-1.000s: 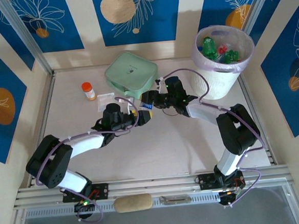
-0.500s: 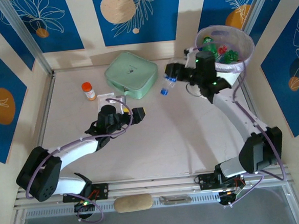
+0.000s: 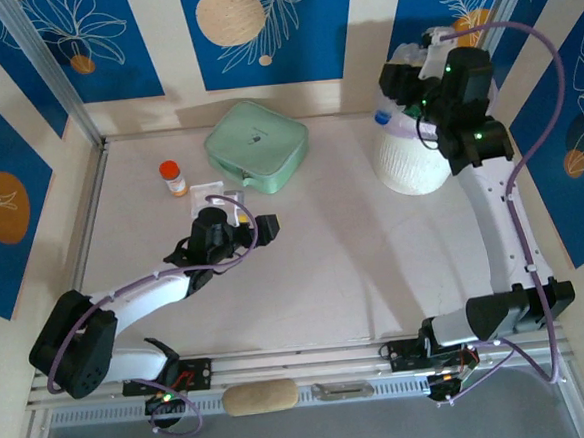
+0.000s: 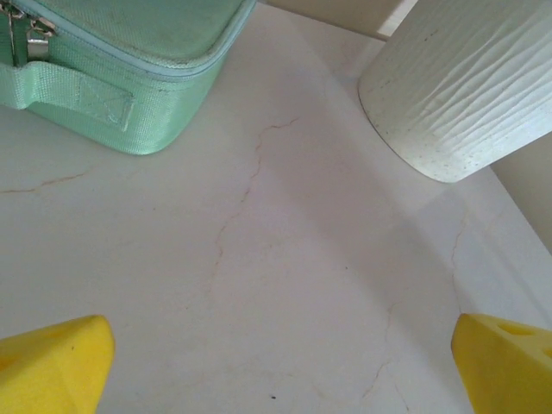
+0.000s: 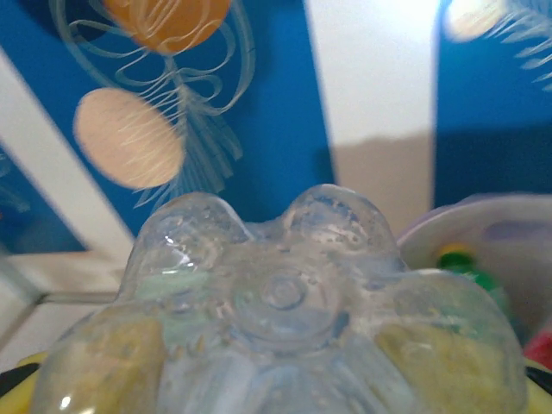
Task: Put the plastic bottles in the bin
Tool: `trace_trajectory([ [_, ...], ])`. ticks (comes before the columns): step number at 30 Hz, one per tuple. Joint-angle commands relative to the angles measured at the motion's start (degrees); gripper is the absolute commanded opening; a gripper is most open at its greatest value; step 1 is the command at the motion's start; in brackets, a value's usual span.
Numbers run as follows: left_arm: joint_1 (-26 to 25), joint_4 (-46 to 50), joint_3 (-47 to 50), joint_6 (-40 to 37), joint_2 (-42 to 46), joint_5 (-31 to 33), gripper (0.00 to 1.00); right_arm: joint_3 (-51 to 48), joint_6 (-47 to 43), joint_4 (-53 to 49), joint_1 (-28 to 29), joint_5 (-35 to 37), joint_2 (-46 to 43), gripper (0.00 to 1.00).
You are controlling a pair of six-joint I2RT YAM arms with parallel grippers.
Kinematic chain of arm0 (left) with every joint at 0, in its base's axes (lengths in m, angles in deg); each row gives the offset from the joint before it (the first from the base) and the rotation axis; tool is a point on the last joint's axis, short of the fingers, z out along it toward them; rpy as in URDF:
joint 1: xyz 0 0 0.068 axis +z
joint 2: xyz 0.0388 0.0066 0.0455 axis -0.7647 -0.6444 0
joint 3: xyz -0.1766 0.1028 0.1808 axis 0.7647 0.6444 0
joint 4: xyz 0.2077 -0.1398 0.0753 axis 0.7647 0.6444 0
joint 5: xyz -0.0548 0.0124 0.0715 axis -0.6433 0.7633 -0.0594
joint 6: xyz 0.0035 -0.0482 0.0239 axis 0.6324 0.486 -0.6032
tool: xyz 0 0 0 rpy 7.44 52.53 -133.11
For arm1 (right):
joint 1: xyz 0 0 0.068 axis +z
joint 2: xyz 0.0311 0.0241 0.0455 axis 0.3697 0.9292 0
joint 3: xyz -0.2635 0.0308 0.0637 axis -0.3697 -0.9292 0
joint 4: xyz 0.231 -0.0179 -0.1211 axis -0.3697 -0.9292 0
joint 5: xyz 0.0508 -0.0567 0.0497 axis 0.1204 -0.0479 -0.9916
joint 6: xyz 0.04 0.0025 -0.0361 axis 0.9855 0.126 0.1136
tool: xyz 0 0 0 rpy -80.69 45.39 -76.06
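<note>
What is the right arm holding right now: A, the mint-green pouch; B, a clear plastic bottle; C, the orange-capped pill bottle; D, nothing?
B: the clear plastic bottle shows its base right in front of the right wrist camera, and its blue cap pokes out by the bin.

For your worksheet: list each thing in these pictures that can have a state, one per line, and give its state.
Left gripper: open, empty, low over the table.
Right gripper: shut on bottle, raised by the bin's rim.
Bottle: held, capped, not yet dropped.
Bin: upright, lined, some things inside.
Pouch: lying flat, zip closed.
Pill bottle: upright, capped.
</note>
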Motion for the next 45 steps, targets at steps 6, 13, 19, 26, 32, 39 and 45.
trace_trajectory([
  [6,0.41,1.35,-0.94,-1.25,-0.77,-0.71,1.0,18.1,-16.68,-6.84,-2.62,18.82,14.3,0.54],
  [13,0.42,3.23,-0.71,-1.72,0.78,0.09,1.0,33.36,-28.6,-9.74,-2.72,30.0,28.73,0.53],
  [19,0.42,5.12,-1.06,-2.91,1.48,1.03,1.0,36.04,-35.67,-6.13,-2.54,33.82,34.01,0.54],
  [26,0.44,6.93,-1.98,-3.96,1.81,1.2,1.0,32.26,-39.35,-3.55,-2.45,34.77,35.56,0.55],
  [32,0.42,7.26,-1.81,-3.84,2.37,1.47,1.0,29.98,-39.29,-4.43,-2.35,32.74,36.0,0.61],
  [39,0.42,7.65,-2.05,-3.57,3.11,1.73,1.0,29.45,-34.83,-8.58,-2.55,28.55,35.46,0.7],
  [45,0.51,8.05,-3.06,-3.99,3.12,1.91,1.0,29.39,-27.22,-12.33,-2.52,22.61,31.93,0.83],
])
